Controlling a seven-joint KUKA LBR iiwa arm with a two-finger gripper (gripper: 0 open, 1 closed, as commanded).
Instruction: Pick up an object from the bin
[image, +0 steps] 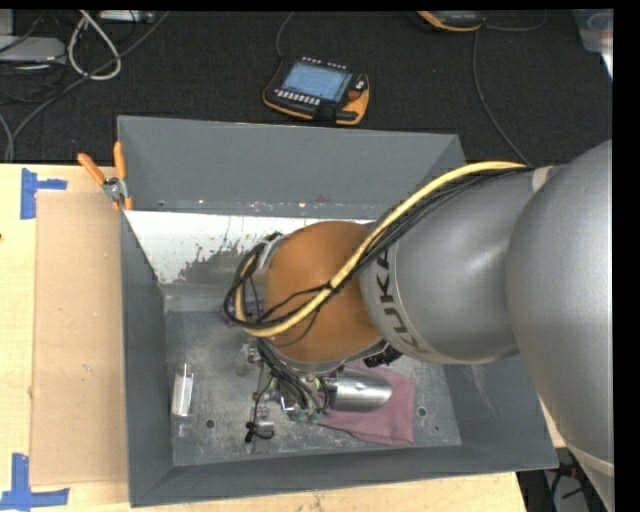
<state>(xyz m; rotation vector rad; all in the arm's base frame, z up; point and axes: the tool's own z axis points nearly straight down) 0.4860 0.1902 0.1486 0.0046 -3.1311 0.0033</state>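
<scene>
My gripper (272, 392) hangs low over the bin floor, left of centre, mostly hidden under the arm's wrist. Just to its right lies a shiny silver cylinder (360, 394) on its side, resting on a dull pink cloth (388, 414). A small green piece (311, 413) peeks out between the gripper and the cylinder. A small black bit (257, 431) lies on the floor right below the gripper. I see nothing held in the gripper.
A clear plastic tube (182, 390) lies upright in the view near the bin's left wall. The arm and its orange wrist cover with cables reach in from the right and hide the middle of the bin.
</scene>
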